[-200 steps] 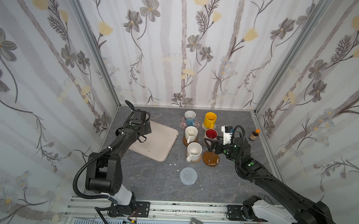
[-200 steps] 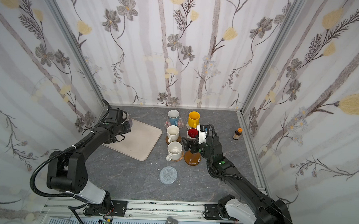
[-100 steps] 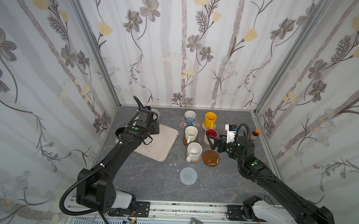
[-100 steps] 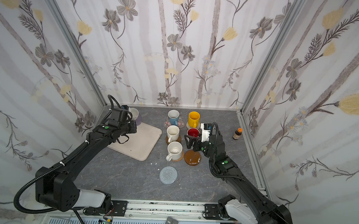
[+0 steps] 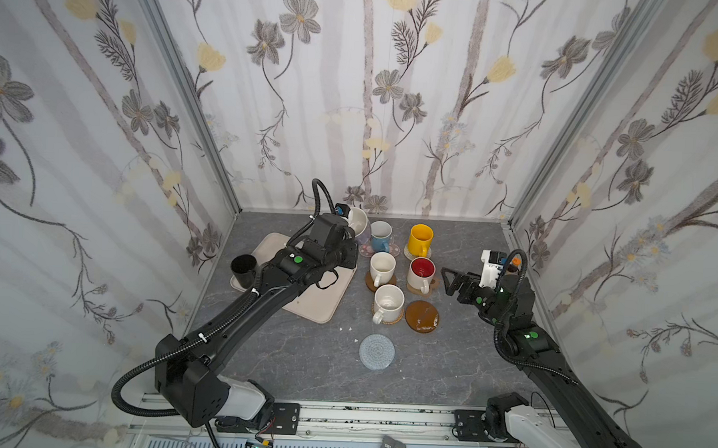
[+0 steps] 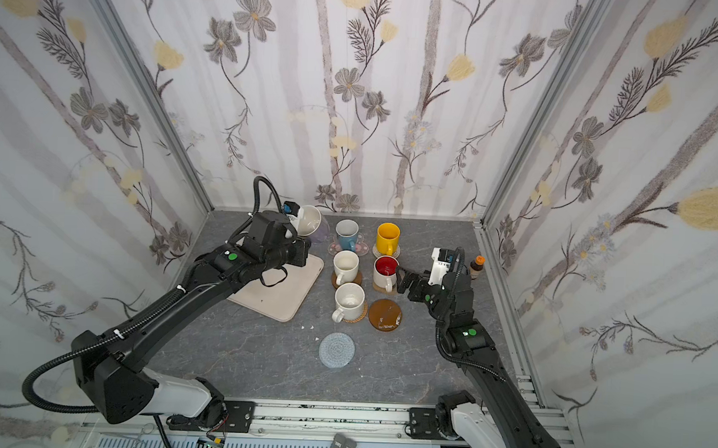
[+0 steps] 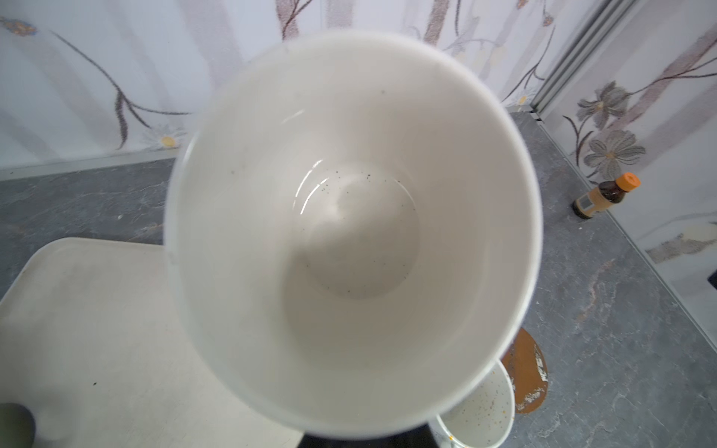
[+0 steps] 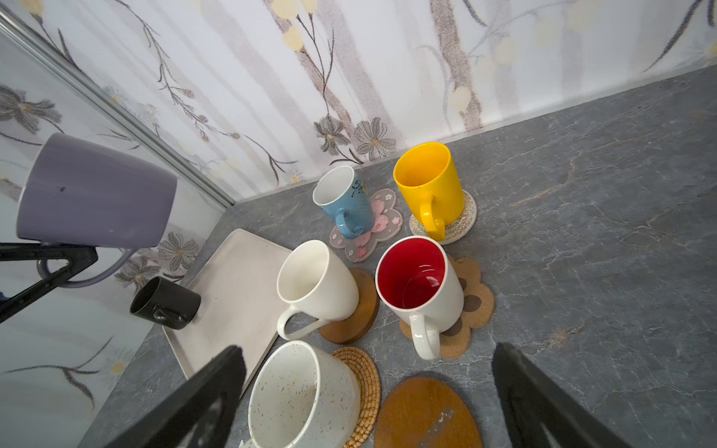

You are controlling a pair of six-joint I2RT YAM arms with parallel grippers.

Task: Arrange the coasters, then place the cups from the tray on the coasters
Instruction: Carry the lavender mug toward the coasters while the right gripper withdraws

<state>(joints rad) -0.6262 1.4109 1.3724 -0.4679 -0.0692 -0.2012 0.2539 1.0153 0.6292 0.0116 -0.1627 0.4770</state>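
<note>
My left gripper (image 8: 73, 258) is shut on the handle of the lavender cup (image 5: 358, 224), which hangs tilted above the far right corner of the tray (image 5: 320, 304). A black cup (image 5: 243, 268) stands at the tray's left edge. Five cups sit on coasters: light blue (image 5: 379, 234) on pink blossom, yellow (image 5: 420, 238) on white woven, white (image 5: 381, 267) on a wooden disc, red-inside (image 5: 421, 273) on the paw, speckled white (image 5: 387, 303) on rattan. A wooden disc (image 5: 422, 315) and a grey woven coaster (image 5: 377, 352) lie bare. My right gripper (image 5: 450, 281) hovers open right of the red-inside cup.
A small brown bottle (image 6: 476, 267) with an orange cap stands by the right wall, just behind my right wrist. Walls close in the table at the back and on both sides. A few white crumbs (image 5: 344, 328) lie in front of the tray.
My left gripper has lifted the lavender cup off the tray's far left and carried it right, towards the row of cups. My right gripper has drawn back to the right from above the bare wooden disc.
</note>
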